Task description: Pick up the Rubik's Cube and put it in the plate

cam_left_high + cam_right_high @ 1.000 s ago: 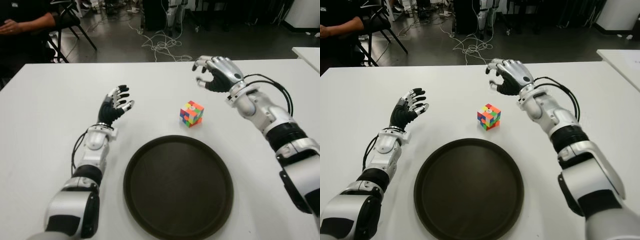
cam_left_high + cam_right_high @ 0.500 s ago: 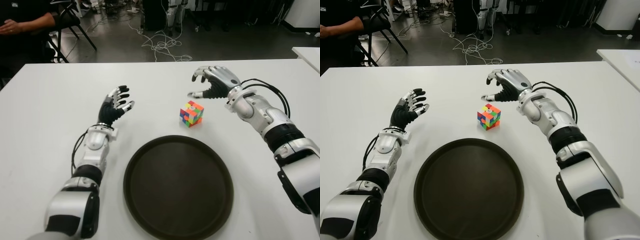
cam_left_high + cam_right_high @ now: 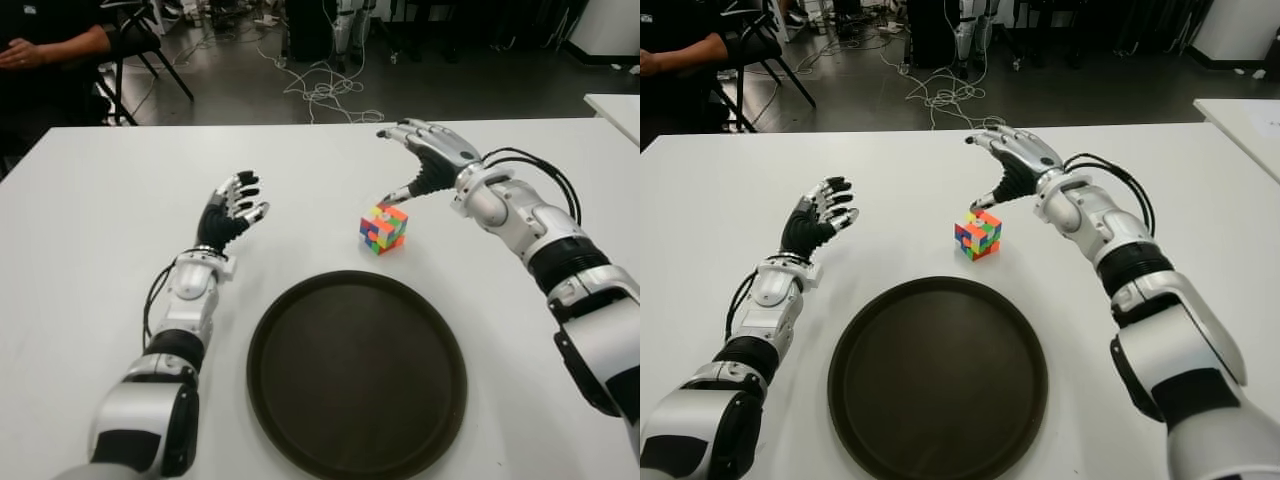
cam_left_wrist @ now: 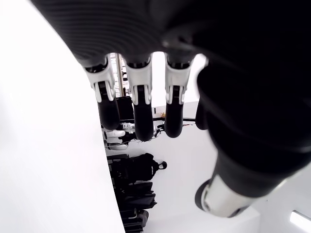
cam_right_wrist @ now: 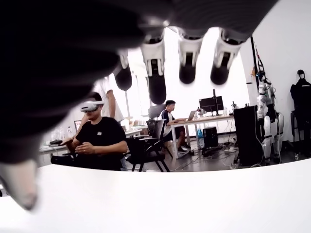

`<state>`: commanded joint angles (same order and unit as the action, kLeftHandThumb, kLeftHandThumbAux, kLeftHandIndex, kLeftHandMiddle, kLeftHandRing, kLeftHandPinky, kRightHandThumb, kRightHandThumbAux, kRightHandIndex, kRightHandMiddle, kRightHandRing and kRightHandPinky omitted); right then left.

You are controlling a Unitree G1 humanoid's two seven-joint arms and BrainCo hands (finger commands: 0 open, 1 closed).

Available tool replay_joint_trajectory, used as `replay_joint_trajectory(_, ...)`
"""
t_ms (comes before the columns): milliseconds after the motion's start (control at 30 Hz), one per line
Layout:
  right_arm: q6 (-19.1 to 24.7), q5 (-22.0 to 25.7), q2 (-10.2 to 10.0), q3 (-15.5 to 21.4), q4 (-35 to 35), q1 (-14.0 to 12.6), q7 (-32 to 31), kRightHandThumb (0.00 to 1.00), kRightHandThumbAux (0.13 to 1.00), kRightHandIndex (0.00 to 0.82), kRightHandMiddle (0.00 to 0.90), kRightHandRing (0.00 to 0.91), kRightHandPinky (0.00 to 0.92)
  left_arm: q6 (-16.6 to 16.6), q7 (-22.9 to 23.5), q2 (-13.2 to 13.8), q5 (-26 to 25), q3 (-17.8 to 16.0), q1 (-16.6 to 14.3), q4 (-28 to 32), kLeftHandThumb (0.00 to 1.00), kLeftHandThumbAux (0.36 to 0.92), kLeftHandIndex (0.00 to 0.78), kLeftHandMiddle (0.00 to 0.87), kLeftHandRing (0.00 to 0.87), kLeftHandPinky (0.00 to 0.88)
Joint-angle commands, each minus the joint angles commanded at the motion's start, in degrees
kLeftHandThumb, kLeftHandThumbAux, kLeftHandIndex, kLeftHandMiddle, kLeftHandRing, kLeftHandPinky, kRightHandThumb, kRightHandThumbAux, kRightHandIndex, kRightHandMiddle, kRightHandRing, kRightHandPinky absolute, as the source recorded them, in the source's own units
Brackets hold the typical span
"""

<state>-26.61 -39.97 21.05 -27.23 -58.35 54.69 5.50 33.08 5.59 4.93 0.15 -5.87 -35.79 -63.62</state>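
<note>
My right hand (image 3: 420, 160), fingers spread and empty, hovers just behind the cube (image 3: 384, 228) on the white worktop (image 3: 90, 230); the plate (image 3: 356, 372) lies near it, unobstructed. My left hand (image 3: 230, 210), open, shows well left.

White table (image 3: 90, 250) in a workshop with a dark floor (image 3: 250, 95) strewn with loose cables (image 3: 325, 95), a black chair (image 3: 150, 45) at far left, a second white table (image 3: 615, 105) at right.
</note>
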Motion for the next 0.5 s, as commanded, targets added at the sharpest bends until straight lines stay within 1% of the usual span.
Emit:
replay_joint_trajectory(100, -0.50, 0.17, 0.01, 0.06, -0.13, 0.03, -0.27, 0.000, 0.716, 0.000, 0.000, 0.000, 0.000, 0.08, -0.11, -0.01, 0.04, 0.01, 0.01, -0.01, 0.060, 0.856, 0.199, 0.209, 0.192, 0.206)
replay_joint_trajectory(200, -1.18, 0.73, -0.08, 0.16, -0.51, 0.11, -1.85, 0.000, 0.721, 0.000, 0.000, 0.000, 0.000, 0.28, -0.27, 0.00, 0.11, 0.04, 0.07, -0.02, 0.058, 0.852, 0.199, 0.208, 0.190, 0.194)
replay_joint_trajectory(400, -1.34, 1.30, -0.52, 0.21, -1.44, 0.40, -5.41, 0.000, 0.688, 0.000, 0.000, 0.000, 0.000, 0.53, -0.33, 0.01, 0.19, 0.10, 0.12, -0.11, 0.034, 0.838, 0.192, 0.201, 0.184, 0.187)
replay_joint_trajectory(500, -1.18, 1.41, -0.73, 0.26, -1.69, 0.59, -7.15, 0.000, 0.674, 0.000, 0.000, 0.000, 0.000, 0.84, -0.29, 0.01, 0.17, 0.07, 0.10, -0.20, 0.043, 0.843, 0.196, 0.203, 0.187, 0.201)
